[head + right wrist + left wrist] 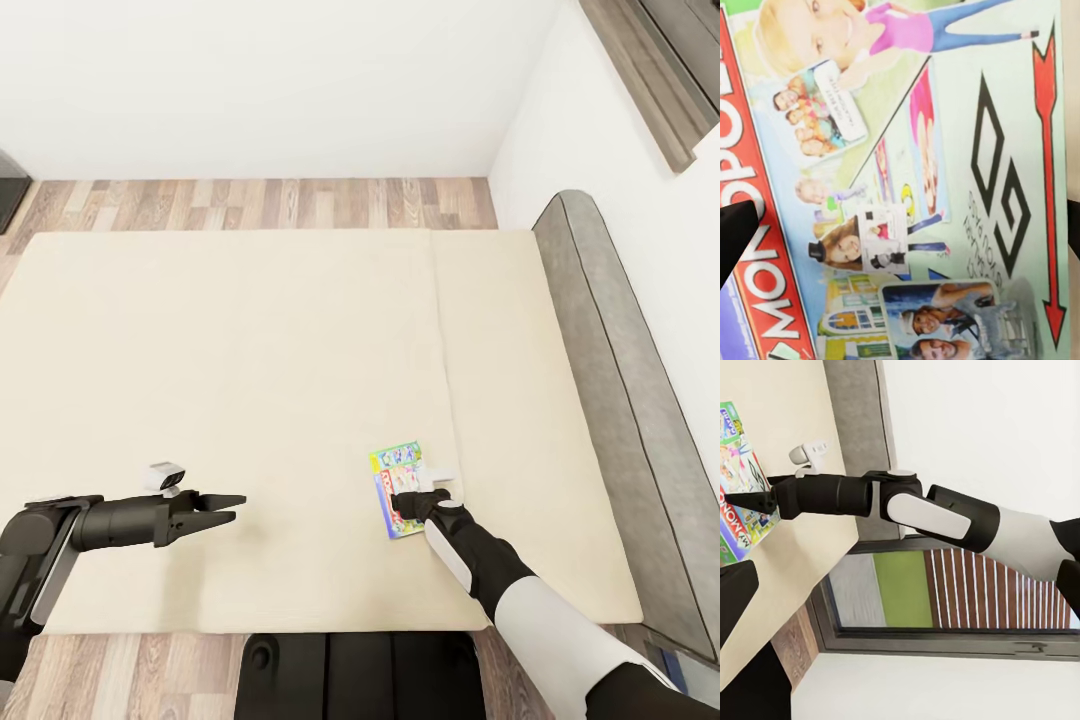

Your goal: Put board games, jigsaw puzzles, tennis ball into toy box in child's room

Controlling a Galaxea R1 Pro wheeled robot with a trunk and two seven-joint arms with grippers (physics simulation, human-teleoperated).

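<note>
Right arm, white and black, reaches forward with its gripper (pixel 420 500) down at the flat green-edged, busily printed board game box (pixel 397 489) on the wide beige mattress (pixel 250 380), near right; jaw state indiscernible. Left gripper (pixel 222 507) extends horizontally rightward over the mattress, fingers apart.
</note>
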